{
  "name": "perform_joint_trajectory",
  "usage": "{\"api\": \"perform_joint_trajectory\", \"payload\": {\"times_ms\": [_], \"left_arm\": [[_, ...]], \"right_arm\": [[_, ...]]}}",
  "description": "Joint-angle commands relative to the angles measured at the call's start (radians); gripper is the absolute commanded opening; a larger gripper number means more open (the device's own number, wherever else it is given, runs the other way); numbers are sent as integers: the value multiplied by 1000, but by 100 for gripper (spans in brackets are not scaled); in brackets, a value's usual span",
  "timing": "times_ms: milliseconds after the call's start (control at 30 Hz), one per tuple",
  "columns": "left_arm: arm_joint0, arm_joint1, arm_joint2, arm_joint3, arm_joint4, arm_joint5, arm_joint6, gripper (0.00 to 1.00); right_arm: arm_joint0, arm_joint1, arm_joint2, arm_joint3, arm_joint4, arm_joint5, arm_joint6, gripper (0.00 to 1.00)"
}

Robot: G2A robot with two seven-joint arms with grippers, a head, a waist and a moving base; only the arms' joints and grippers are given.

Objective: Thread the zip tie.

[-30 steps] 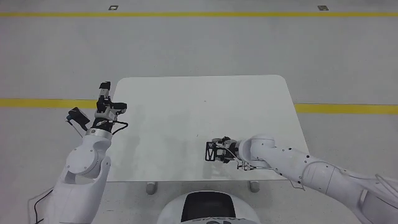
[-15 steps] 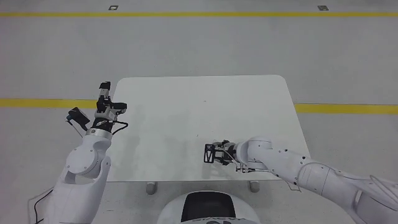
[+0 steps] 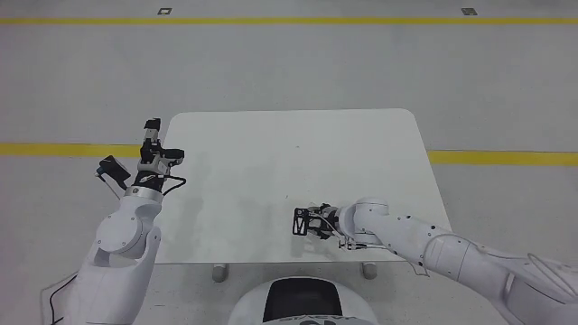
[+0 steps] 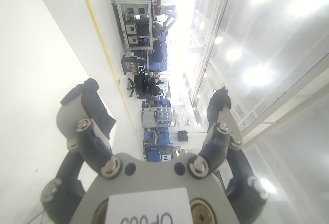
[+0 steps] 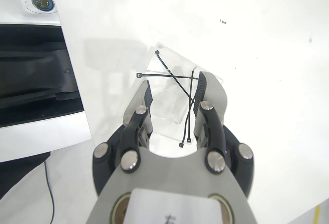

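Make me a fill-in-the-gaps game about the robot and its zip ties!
1. The zip ties are coloured ___.
2. The right gripper, just above them, has its jaws ___.
3. The left gripper, up at the table's edge, holds ___.
4. The table is coloured ___.

Missing words: black, open, nothing, white.

the left arm stood bent at the left, the left gripper pointing far, jaws wide apart. the right arm stretched leftward along the near side, the right gripper angled down, jaws parted.
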Motion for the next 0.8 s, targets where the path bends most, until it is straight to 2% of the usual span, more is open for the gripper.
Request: {"api": "perform_joint_trajectory", "payload": {"times_ms": [0, 333, 467, 767], "left_arm": [[0, 0, 0, 0, 0, 0, 0, 100], [0, 0, 0, 0, 0, 0, 0, 100], [0, 0, 0, 0, 0, 0, 0, 100], [0, 0, 0, 0, 0, 0, 0, 100]], "right_arm": [[0, -4, 0, 6, -2, 0, -1, 35], [-2, -24, 0, 32, -16, 0, -11, 28], [-4, -30, 0, 41, -28, 0, -19, 29], [-8, -41, 0, 54, -48, 0, -23, 24]]}}
